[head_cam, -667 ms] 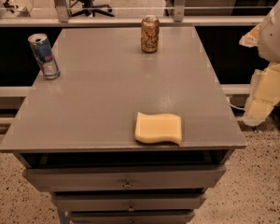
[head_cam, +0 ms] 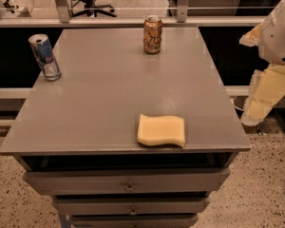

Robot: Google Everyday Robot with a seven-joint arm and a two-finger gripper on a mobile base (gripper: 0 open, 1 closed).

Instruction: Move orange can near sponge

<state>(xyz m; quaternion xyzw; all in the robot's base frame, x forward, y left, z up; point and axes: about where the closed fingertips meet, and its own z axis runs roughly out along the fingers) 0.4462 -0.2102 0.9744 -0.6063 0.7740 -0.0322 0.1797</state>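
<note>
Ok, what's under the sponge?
The sponge lies flat on the grey table top near its front edge; anything beneath is covered. The gripper hangs beyond the table's right side, far from the orange can.

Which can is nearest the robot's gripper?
The orange can at the table's far edge; the blue can stands far left, while the gripper hangs beyond the right side.

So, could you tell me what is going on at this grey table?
Nothing is being handled yet. The robot's gripper hangs beyond the right edge of the grey table, holding nothing. The orange-gold drink can stands upright near the far edge, well apart from the flat pale yellow sponge lying at the near edge. A slim blue and silver can stands at the left.
</note>
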